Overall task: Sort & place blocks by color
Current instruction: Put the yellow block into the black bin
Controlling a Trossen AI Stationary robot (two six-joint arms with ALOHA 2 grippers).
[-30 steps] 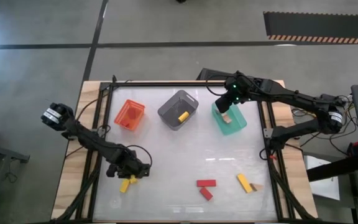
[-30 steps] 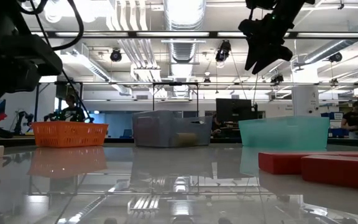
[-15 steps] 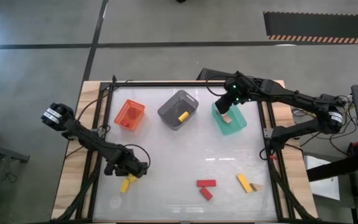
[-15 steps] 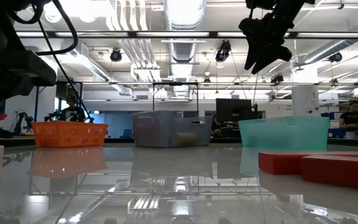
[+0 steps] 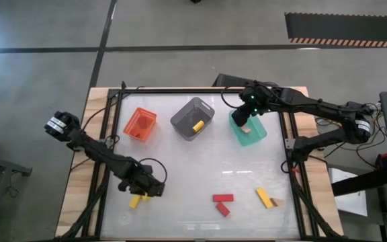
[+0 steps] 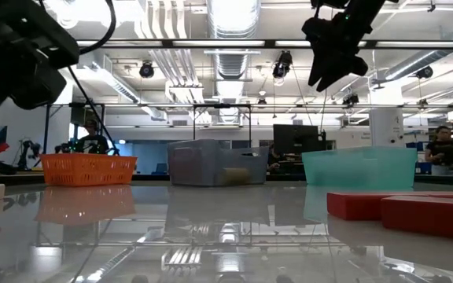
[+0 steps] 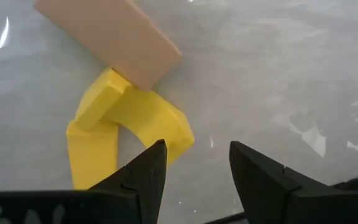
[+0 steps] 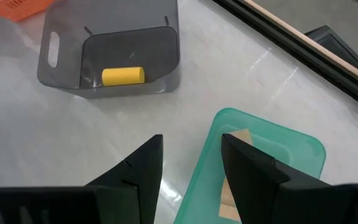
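Change since a second ago: left pincer [image 5: 146, 189] sits slightly lower and further right on the table [image 5: 200, 168], closer over the yellow blocks [image 5: 137, 199]; right pincer [image 5: 246, 115] has shifted a touch toward the front.
Left pincer: fingers apart and empty, just above the table; the left wrist view shows two yellow blocks [image 7: 123, 127] leaning on each other, a tan block [image 7: 107, 37] resting against them.
Right pincer: fingers parted, holding nothing, above the green bin [image 5: 248, 129], which holds a tan block [image 8: 232, 186].
Sorted so far: one yellow block [image 5: 197, 125] in the grey bin [image 5: 192, 118]; the orange bin [image 5: 140, 124] holds red blocks.
Still loose: two red blocks [image 5: 222, 204]; a yellow bar [image 5: 264, 197] with a tan piece beside it.
Risk, left side: the three blocks touch, so closing may catch two at once or nudge the tan one away.
Risk, grip: the yellow pieces lie tilted, so one could pivot and slip.
Risk, sorting: a tan block carried along would land in the wrong bin.
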